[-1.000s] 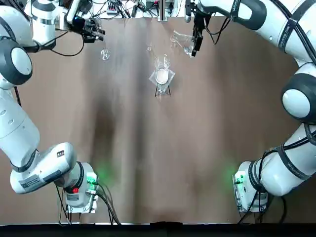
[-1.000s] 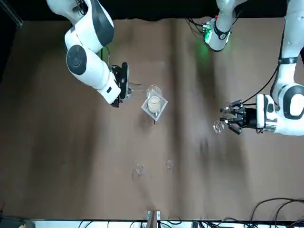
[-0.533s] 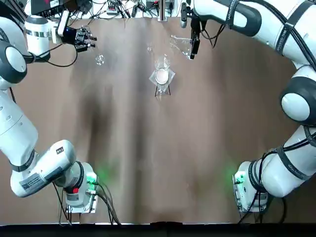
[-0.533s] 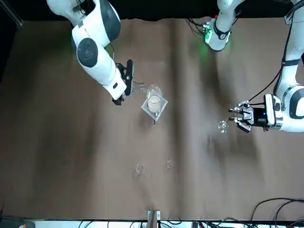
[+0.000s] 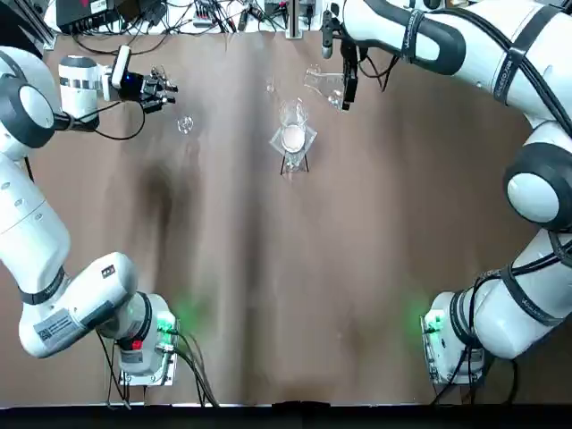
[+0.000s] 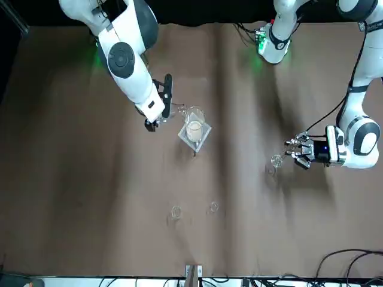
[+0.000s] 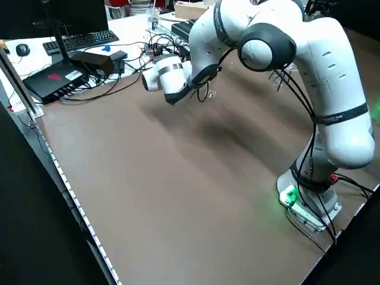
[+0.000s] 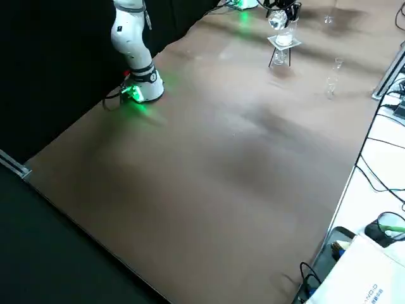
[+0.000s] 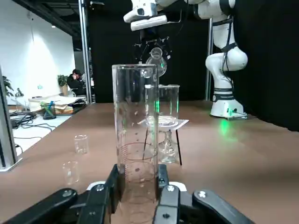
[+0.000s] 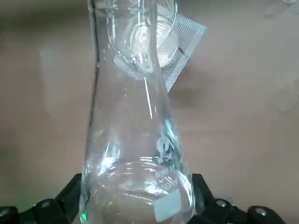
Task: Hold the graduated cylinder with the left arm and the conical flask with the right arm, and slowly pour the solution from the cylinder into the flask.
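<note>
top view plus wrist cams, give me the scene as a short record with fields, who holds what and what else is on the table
left gripper: shut on the graduated cylinder, far left of the table
cylinder pose: upright in the left wrist view
right gripper: shut on the conical flask, at the far edge right of centre
flask position: held in the air next to the beaker
beaker: on a small stand with a mesh square, far centre, white disc inside
other glass: two small vials near the far edge
pour: not yet started, cylinder and flask well apart

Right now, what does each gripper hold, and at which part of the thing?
The left gripper holds the graduated cylinder near its lower end. The right gripper holds the conical flask around its wide body.
</note>
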Robot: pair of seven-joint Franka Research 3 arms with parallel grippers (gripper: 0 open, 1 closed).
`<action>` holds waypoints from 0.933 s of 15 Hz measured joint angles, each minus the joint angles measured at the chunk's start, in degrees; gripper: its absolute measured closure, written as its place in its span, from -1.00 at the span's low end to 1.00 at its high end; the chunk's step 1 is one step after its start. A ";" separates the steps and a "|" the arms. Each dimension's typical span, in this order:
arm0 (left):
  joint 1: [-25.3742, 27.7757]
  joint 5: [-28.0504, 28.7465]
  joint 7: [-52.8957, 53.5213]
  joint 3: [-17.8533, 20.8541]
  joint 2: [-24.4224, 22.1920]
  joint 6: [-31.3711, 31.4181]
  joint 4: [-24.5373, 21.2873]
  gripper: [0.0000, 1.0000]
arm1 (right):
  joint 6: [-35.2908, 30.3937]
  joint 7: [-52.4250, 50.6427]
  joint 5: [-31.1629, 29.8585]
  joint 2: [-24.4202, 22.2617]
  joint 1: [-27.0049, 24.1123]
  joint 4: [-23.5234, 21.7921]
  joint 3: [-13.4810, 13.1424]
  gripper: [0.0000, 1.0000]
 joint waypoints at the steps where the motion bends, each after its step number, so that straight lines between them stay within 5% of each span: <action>1: -0.01 0.00 0.35 0.36 0.29 0.35 0.01 0.31 | 0.00 0.03 -0.21 0.10 0.07 -0.01 0.00 -0.91; 12: -0.17 2.10 3.92 1.35 3.88 3.88 0.06 0.29 | 0.13 1.09 -3.33 1.94 1.31 -0.06 0.00 -0.91; 14: -0.17 2.42 3.92 1.36 3.88 3.89 0.17 -0.03 | 0.13 1.91 -4.33 2.11 1.69 -0.06 0.00 -0.91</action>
